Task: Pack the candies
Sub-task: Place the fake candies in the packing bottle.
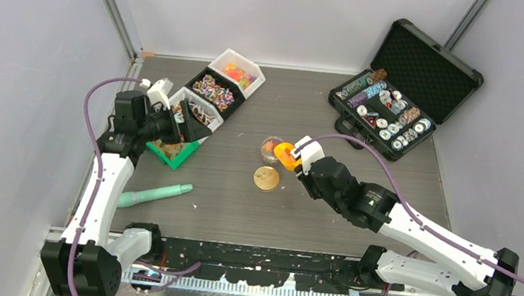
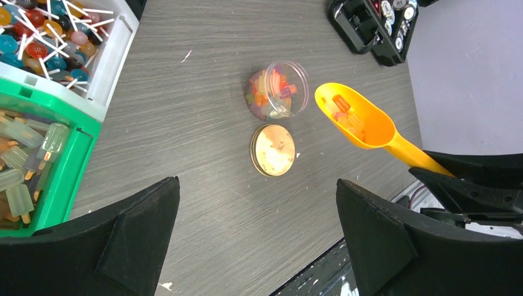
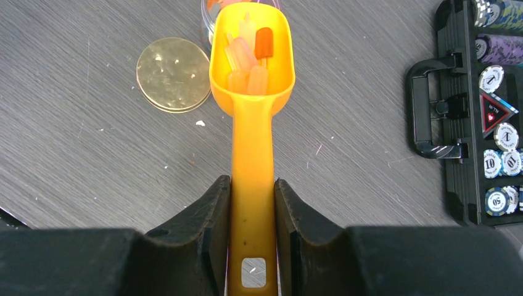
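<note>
Grey wood-grain table (image 1: 224,188). The step looks like tipping a scoop load into the jar. Right gripper (image 3: 251,182) pinches the handle of the orange plastic scoop (image 3: 253,132), jaws pressed on both sides. Left gripper (image 2: 257,185) is spread wide, holds nothing, and hangs near the green plastic bin (image 2: 77,160). The scoop tip sits at the rim of the small clear round plastic jar (image 2: 277,89), with a flat gold disc (image 2: 272,150) just beside it. To do it well: centre the lip over the mouth, roll the wrist slowly, don't nudge the light jar. Candies (image 3: 250,58): a few pale and orange sticks in the scoop bowl, more in the jar.
</note>
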`<act>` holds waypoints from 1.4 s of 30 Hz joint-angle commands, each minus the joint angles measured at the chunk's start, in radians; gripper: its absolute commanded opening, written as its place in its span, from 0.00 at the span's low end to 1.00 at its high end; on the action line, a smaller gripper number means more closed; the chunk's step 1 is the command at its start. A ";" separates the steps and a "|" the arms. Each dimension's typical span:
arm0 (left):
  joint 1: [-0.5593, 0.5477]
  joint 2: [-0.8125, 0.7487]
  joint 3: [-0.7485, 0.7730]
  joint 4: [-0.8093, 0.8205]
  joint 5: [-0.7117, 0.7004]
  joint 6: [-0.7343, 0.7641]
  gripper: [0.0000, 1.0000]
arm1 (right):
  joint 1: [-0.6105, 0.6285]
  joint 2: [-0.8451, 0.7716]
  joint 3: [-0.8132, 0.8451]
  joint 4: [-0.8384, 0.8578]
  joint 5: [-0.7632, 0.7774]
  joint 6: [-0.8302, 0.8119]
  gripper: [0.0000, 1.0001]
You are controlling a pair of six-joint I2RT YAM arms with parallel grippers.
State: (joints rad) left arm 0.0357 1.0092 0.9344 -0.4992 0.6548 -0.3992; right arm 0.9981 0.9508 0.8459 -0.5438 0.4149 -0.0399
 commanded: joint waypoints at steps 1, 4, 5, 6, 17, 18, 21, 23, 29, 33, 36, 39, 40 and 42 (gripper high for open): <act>-0.010 -0.020 0.003 -0.024 0.003 0.042 1.00 | 0.000 0.042 0.088 -0.026 0.004 0.016 0.00; -0.011 -0.021 0.001 -0.024 0.006 0.040 1.00 | 0.000 0.090 0.130 -0.076 0.003 0.015 0.00; -0.011 -0.021 0.001 -0.025 0.006 0.042 1.00 | -0.001 0.108 0.144 -0.092 -0.001 0.014 0.00; -0.011 -0.021 0.003 -0.025 0.004 0.042 1.00 | -0.001 0.122 0.158 -0.106 -0.002 0.014 0.00; -0.013 -0.026 0.002 -0.035 -0.004 0.048 1.00 | -0.001 0.221 0.262 -0.215 0.008 0.014 0.00; -0.014 -0.027 0.001 -0.037 -0.005 0.048 1.00 | 0.000 0.226 0.270 -0.229 0.011 0.014 0.00; -0.014 -0.027 0.004 -0.040 -0.011 0.051 1.00 | 0.000 0.237 0.289 -0.248 0.015 0.007 0.00; -0.014 -0.029 0.004 -0.041 -0.013 0.051 1.00 | 0.000 0.244 0.297 -0.246 0.015 0.003 0.00; -0.015 -0.035 -0.001 -0.041 -0.016 0.051 1.00 | 0.000 0.311 0.357 -0.284 0.017 -0.003 0.00; -0.017 -0.036 0.000 -0.044 -0.022 0.053 1.00 | -0.001 0.355 0.393 -0.304 0.038 -0.013 0.00; -0.018 -0.037 0.002 -0.049 -0.027 0.055 1.00 | -0.002 0.382 0.427 -0.338 0.048 -0.021 0.00; -0.017 -0.037 0.003 -0.051 -0.030 0.057 1.00 | -0.002 0.402 0.454 -0.362 0.049 -0.029 0.00; -0.018 -0.038 0.003 -0.051 -0.030 0.057 1.00 | -0.003 0.409 0.460 -0.373 0.050 -0.031 0.00; -0.018 -0.038 0.003 -0.052 -0.032 0.059 1.00 | -0.003 0.423 0.476 -0.390 0.046 -0.036 0.00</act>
State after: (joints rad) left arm 0.0227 0.9943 0.9340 -0.5484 0.6285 -0.3580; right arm 0.9981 1.3598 1.2556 -0.8856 0.4370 -0.0540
